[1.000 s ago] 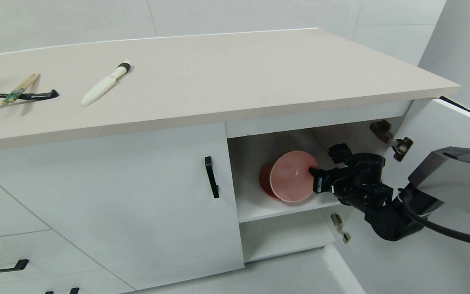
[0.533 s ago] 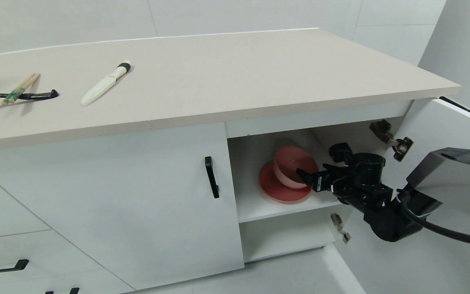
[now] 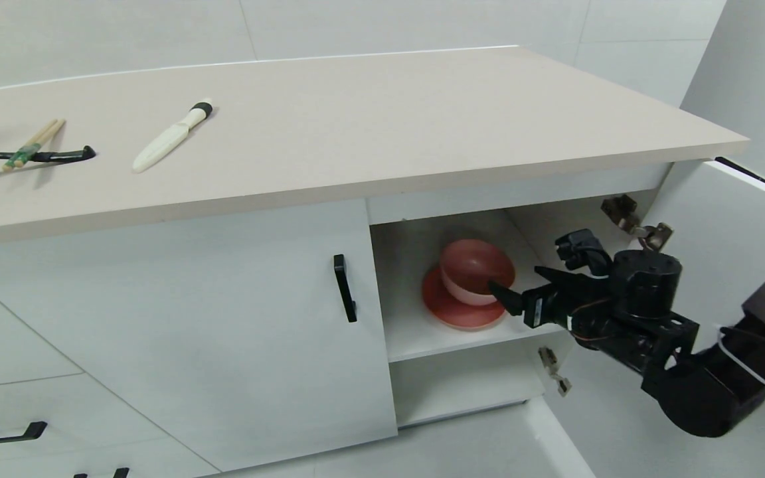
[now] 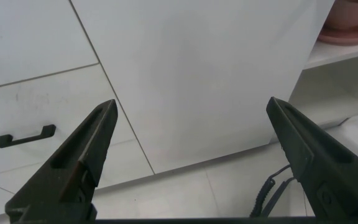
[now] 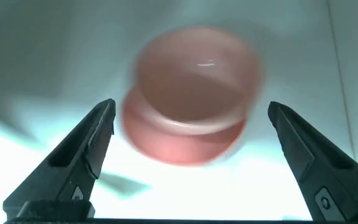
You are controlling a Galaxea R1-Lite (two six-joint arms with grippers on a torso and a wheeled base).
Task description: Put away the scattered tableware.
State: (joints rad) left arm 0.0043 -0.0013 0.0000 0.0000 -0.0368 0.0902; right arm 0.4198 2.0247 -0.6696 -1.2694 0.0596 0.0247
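- Right gripper: jaws spread wide, holding nothing. It sits at the mouth of the open cabinet bay, with its fingertips just in front of the pink bowl.
- Pink bowl: upright, resting on the red plate. Both stand on the upper cabinet shelf, near its middle.
- Right wrist view: the bowl is framed between the two fingers, apart from both.
- Open door: swung out to the robot's right.
- Closed door: carries a black handle and stands just left of the bay.
- Left gripper: jaws wide apart, empty. It is low down, facing the closed door, with a drawer handle on the front beside that door.
- Countertop: chopsticks lie at the far left, against a black long-handled item.
- Cream utensil: has a dark band near one end. It lies on the countertop to the right of the chopsticks, apart from them.
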